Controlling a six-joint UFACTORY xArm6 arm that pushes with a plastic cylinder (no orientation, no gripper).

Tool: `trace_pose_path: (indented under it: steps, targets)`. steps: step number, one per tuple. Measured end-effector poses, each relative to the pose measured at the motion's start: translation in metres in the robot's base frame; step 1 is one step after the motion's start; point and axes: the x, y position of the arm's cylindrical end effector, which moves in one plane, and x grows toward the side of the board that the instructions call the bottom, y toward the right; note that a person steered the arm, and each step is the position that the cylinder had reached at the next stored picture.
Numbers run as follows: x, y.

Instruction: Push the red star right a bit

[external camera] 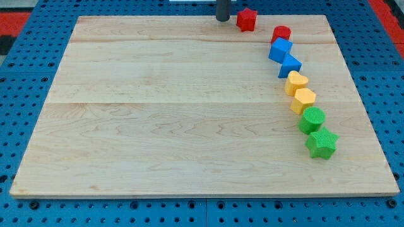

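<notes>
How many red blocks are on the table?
2. The red star sits at the view's top edge, just right of my tip. The other red block tops the curved row on the right. None looks hidden.

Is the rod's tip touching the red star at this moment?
Apart. The camera view shows a strip of bare wood between my tip and the red star, with the tip just to the star's left near the view's top.
</notes>
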Motion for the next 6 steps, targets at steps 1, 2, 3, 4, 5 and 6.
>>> trace_pose_path:
  steps: [1, 2, 3, 4, 5, 6]
  targets:
    - [0.001, 0.016]
    - [0.001, 0.028]
    - [0.001, 0.034]
    - [0.001, 0.045]
    - [0.001, 0.056]
    - [0.002, 0.058]
